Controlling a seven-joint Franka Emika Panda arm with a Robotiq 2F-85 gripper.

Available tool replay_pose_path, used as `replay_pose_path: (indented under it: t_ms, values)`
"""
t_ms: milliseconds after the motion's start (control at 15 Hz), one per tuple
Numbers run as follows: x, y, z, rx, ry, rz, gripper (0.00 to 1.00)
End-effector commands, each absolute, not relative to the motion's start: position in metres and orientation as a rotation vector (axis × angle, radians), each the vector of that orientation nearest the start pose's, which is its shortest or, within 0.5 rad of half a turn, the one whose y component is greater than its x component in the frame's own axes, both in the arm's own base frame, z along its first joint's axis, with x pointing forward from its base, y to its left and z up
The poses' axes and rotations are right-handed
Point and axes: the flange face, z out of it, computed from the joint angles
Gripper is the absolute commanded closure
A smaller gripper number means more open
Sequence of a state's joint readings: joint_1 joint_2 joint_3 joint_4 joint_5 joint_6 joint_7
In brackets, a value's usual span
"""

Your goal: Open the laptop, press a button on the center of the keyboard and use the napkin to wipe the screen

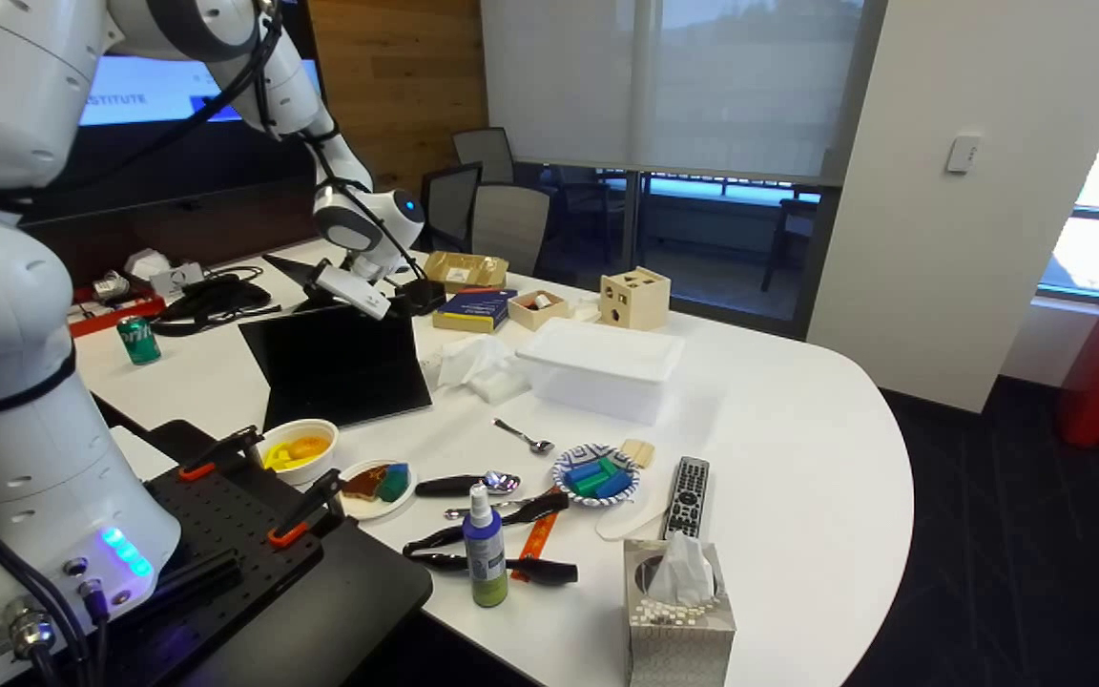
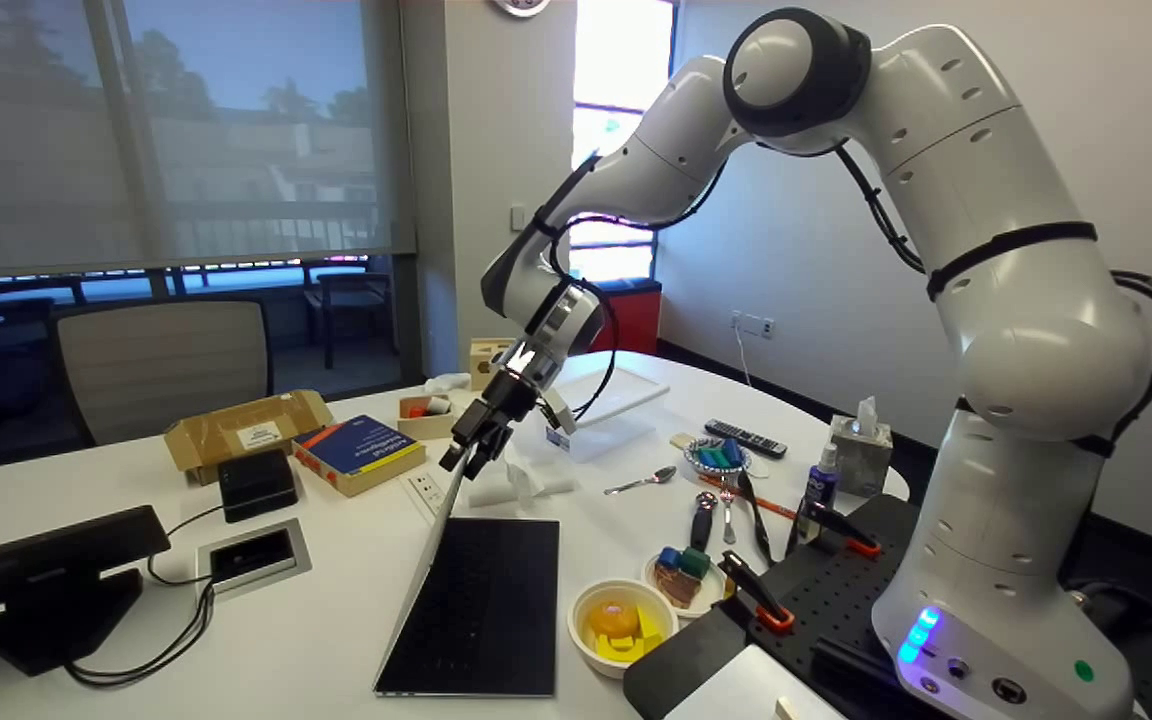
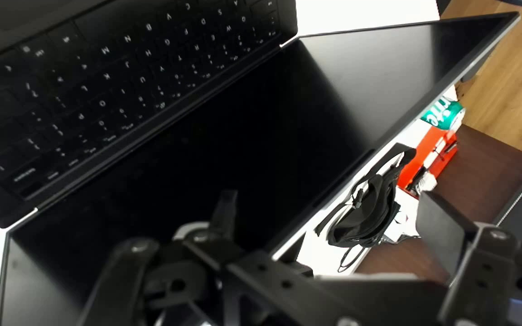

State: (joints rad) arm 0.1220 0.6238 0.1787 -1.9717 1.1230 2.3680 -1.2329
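Okay, opening the laptop (image 1: pixel 344 367) looks about done, pincer (image 3: pixel 327 203) spread (not clamped) astride the edge of the screen (image 3: pixel 261 140), so next: back off, press the keyboard (image 3: pixel 120 86) below it.

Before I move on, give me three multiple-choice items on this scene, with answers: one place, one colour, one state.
1. Where is the remote?
A) in the patterned bowl
B) on the book
C) on the tabletop

2. What colour is the soda can?
A) red
B) green
C) yellow

3. The laptop is:
A) open
B) shut
C) upside down

1 C: both exterior views show it lying there.
2 B: the wrist view shows its green side.
3 A: the wrist view shows its keyboard and screen exposed.
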Motion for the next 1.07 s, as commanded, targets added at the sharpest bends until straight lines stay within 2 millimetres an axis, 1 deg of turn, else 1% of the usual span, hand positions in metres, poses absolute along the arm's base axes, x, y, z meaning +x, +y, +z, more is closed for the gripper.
replay_pose_path:
  t_ms: [0, 333, 600, 1000]
  values:
    - [0.585, 0.216, 0.163, -2.217, -0.713, -0.199, 0.00]
    - [0.604, 0.239, 0.166, -2.199, -0.761, -0.206, 0.00]
    - [0.614, 0.253, 0.168, -2.191, -0.786, -0.221, 0.00]
    - [0.629, 0.274, 0.163, -2.187, -0.816, -0.210, 0.00]
